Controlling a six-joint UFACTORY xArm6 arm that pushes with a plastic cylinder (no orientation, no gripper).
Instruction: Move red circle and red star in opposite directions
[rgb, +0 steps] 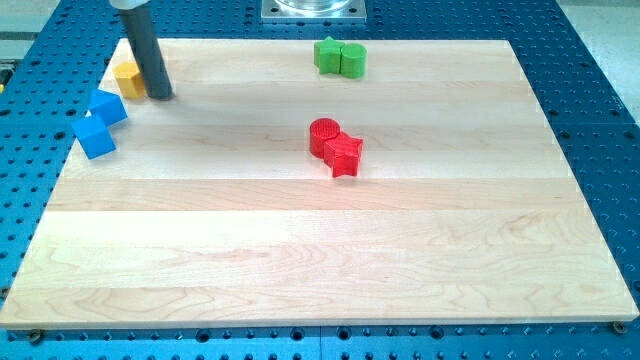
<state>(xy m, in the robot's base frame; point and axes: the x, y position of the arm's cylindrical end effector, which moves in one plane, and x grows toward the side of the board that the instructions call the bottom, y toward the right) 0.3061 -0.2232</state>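
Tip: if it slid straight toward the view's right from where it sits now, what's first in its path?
Likely nothing: my tip passes below the green blocks and above the red circle, though depth is uncertain.

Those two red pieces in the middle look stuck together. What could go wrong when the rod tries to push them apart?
The red circle and red star touch, so a push on one would likely drag the other along. My tip sits far off at the view's upper left beside the yellow block; starting out, it could nudge that or the nearby blue blocks.

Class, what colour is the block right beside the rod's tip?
Yellow: the yellow block sits just left of my tip, seen in the camera view.
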